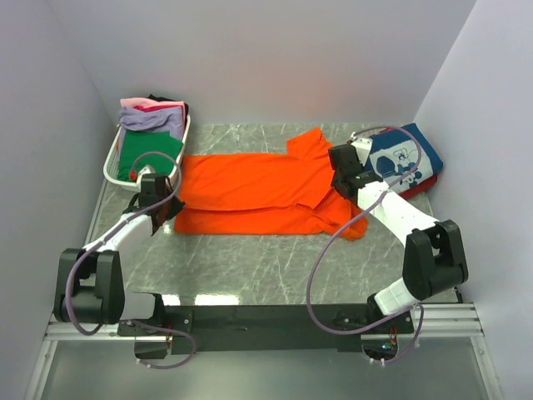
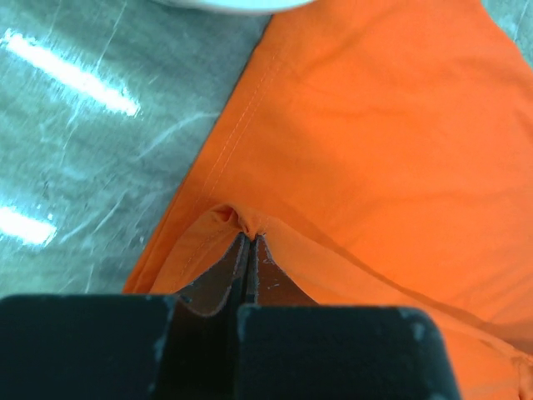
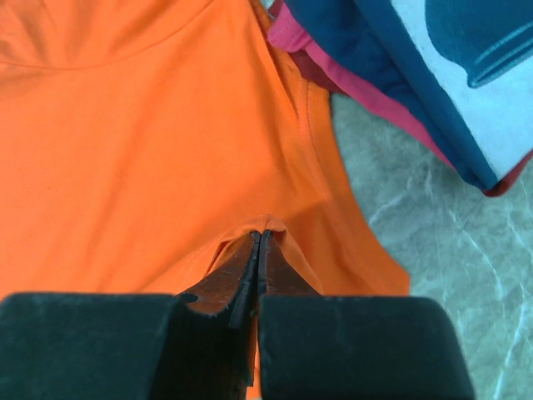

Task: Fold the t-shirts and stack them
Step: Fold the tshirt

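The orange t-shirt (image 1: pixel 258 192) lies spread across the marble table, partly folded lengthwise. My left gripper (image 1: pixel 166 204) is shut on its left hem edge; the left wrist view shows the cloth (image 2: pixel 375 142) pinched at the fingertips (image 2: pixel 250 237). My right gripper (image 1: pixel 343 185) is shut on the shirt near its right shoulder and sleeve; the right wrist view shows orange cloth (image 3: pixel 141 142) bunched at the fingertips (image 3: pixel 260 233). A folded navy t-shirt with white cartoon print (image 1: pixel 408 158) lies at the right, over a red or pink one (image 3: pixel 333 67).
A white slatted basket (image 1: pixel 114 154) at the back left holds green (image 1: pixel 148 152), lavender (image 1: pixel 150 121), pink and black tees. White walls close in the left, back and right. Bare marble (image 1: pixel 275 267) lies in front of the orange shirt.
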